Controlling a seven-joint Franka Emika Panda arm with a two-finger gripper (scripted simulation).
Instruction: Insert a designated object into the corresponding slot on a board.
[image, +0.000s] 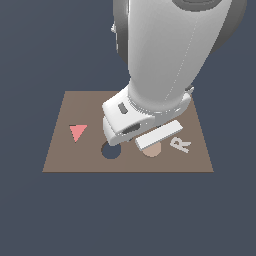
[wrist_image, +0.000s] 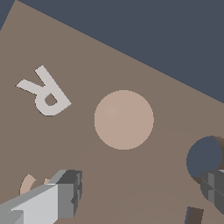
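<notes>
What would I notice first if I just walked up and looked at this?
The big white robot arm fills the top of the exterior view, leaning low over a flat brown board. Under its gripper, whose jaws stand spread apart in the wrist view, lies a tan round disc, with a dark round hole close beside it. A pink triangle sits toward the exterior view's left and a white letter R toward its right.
</notes>
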